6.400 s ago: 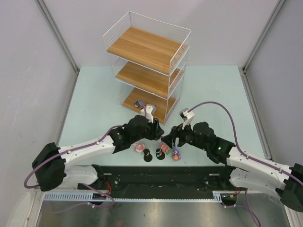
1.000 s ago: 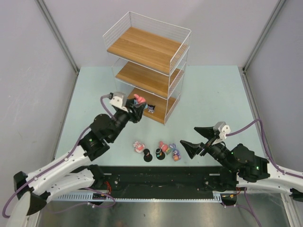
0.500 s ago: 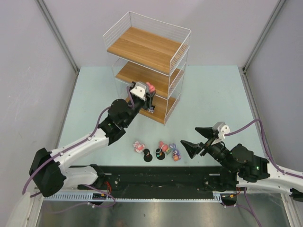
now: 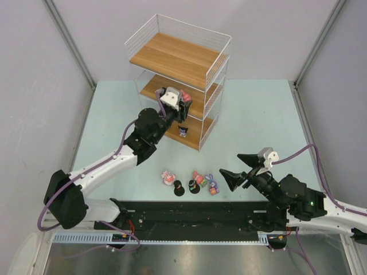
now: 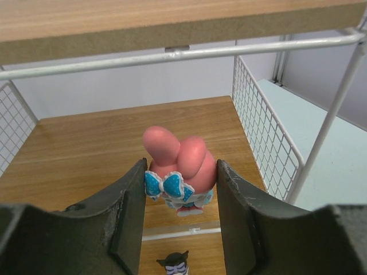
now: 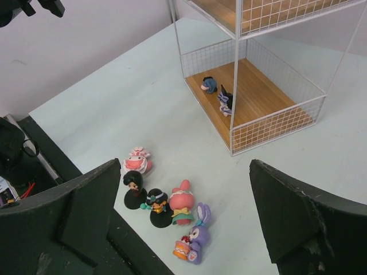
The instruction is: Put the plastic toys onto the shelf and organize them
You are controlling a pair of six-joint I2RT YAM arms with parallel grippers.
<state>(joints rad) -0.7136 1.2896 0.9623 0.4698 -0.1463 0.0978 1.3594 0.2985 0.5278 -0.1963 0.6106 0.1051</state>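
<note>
No word, label, brand mark, number or sign can be read in any of the views, neither on the shelf [image 4: 172, 57] nor on the toys [image 6: 182, 201].
</note>
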